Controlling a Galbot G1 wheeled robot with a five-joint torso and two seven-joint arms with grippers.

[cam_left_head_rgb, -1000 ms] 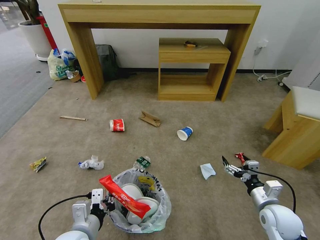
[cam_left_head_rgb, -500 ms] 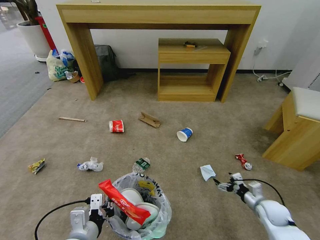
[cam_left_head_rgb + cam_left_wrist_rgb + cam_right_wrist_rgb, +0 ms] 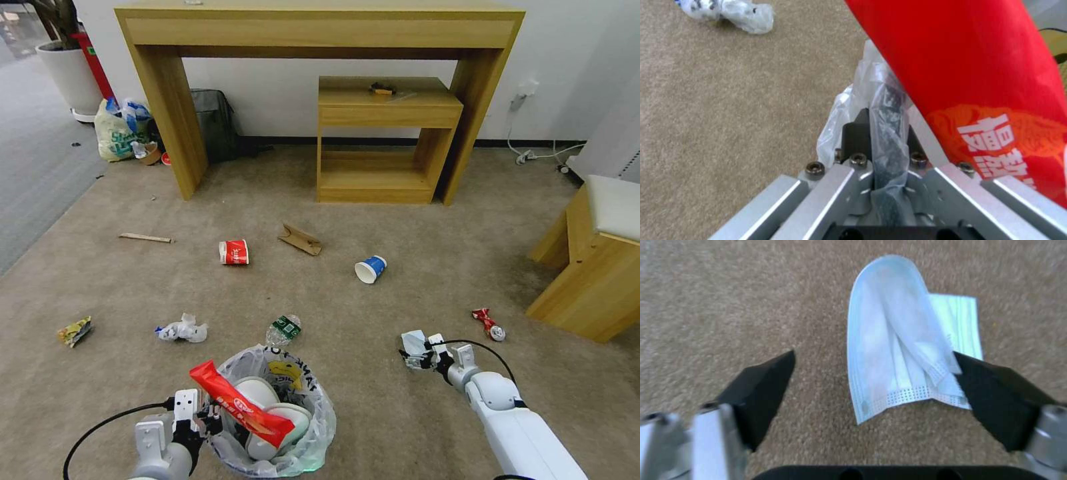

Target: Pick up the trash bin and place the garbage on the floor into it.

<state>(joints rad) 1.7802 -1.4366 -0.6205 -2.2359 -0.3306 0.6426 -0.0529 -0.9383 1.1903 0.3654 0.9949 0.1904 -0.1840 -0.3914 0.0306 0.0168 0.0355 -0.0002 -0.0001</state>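
Beige carpet (image 3: 413,220) runs out to a wooden desk (image 3: 320,30) against the wall, with litter strewn across it. Low at the robot's left, the left gripper (image 3: 200,419) is clamped on the bag-lined rim of the trash bin (image 3: 310,427) — the left wrist view shows plastic and black rim pinched between its jaws — and a red wrapper (image 3: 237,403) lies across two white slippers (image 3: 270,407) inside. The right gripper (image 3: 876,390) is the nearer to the folded pale-blue face mask (image 3: 902,343), and hangs over it with jaws spread wide. The mask's long axis runs away from the wrist, crosswise to the closing line; its near hem lies between the fingertips, one tip apparently touching its edge — though contact is hard to confirm.
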